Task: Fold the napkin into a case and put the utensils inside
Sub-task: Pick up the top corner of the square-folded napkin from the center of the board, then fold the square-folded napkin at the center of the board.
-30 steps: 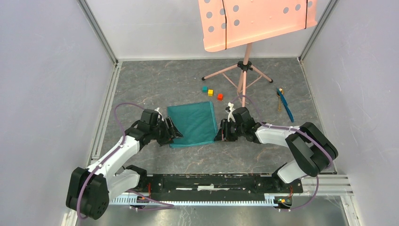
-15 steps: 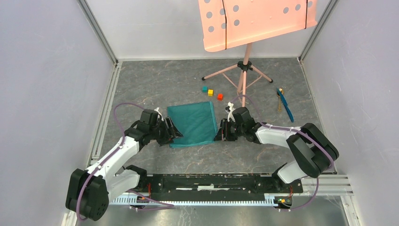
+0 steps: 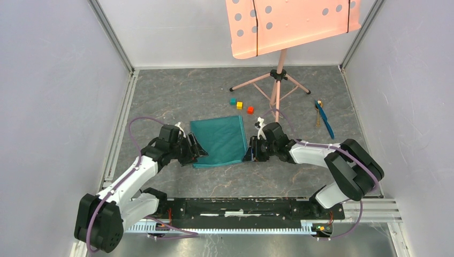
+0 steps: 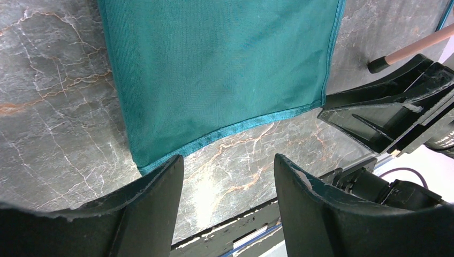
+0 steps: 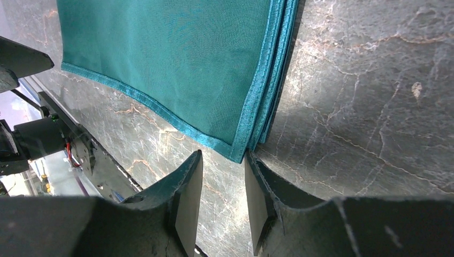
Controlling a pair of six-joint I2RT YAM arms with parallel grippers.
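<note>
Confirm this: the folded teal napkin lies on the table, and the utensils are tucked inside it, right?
Wrong on the utensils. The folded napkin lies on the table, but the utensils are outside it, lying to its right past the stand, as the top view shows.

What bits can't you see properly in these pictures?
Utensils: top view, too small to tell which piece is which.
Napkin: its far edge is cut off by the top edge of both wrist views.
Napkin's layers: right wrist view, stacked hems too tight to count.
Music stand: top view, upper edge crops it.
</note>
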